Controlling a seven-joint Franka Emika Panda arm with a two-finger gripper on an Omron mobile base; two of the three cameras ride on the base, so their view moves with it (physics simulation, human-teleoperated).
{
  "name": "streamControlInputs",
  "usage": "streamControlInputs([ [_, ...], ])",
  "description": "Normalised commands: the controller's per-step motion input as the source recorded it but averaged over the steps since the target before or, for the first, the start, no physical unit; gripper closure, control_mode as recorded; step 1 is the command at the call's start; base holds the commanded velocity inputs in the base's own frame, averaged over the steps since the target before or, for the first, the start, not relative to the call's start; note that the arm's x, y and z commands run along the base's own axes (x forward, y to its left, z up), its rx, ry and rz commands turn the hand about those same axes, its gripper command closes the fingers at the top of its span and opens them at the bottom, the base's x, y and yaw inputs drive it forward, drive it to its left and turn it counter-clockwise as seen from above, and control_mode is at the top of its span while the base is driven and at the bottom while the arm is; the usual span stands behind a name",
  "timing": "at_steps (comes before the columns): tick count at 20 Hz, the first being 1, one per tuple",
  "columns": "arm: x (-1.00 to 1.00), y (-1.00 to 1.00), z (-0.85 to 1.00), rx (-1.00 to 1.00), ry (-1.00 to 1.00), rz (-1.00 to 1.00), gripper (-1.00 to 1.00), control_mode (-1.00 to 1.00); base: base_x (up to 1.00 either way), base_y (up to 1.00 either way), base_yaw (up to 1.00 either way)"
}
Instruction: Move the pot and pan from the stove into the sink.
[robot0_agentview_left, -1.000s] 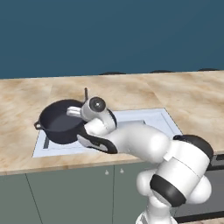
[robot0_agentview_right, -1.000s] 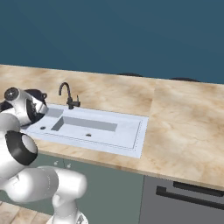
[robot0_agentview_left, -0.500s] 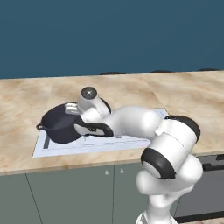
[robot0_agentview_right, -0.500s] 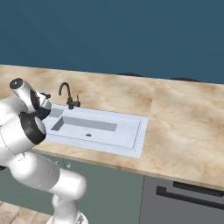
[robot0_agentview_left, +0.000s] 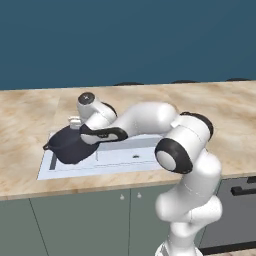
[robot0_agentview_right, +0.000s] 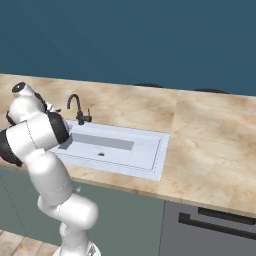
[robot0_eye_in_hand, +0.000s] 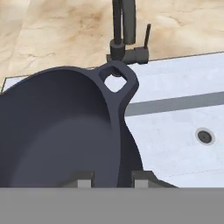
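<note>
My pincer is clenched on the rim of the pot, one finger inside the wall and one outside. The pot hangs tilted over the left end of the sink, near the faucet. The basin's right end lies open, bordered by bare bench.

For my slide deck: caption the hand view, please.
End effector shut on the pot rim, over the sink, beside the faucet.
</note>
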Motion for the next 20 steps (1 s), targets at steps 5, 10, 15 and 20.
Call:
streamControlInputs([
  [5, 0.14, 0.15, -0.04, -0.09, 0.09, -0.01, 1.0, -1.0, 0.0, 0.0, 0.0],
  [10, 0.02, 0.05, -0.07, -0.07, 0.05, 0.0, 1.0, -1.0, 0.0, 0.0, 0.0],
  [15, 0.13, 0.08, -0.2, -0.12, 0.11, 0.0, 1.0, -1.0, 0.0, 0.0, 0.0],
  [20, 0.06, 0.02, -0.05, -0.05, 0.04, 0.0, 1.0, -1.0, 0.0, 0.0, 0.0],
])
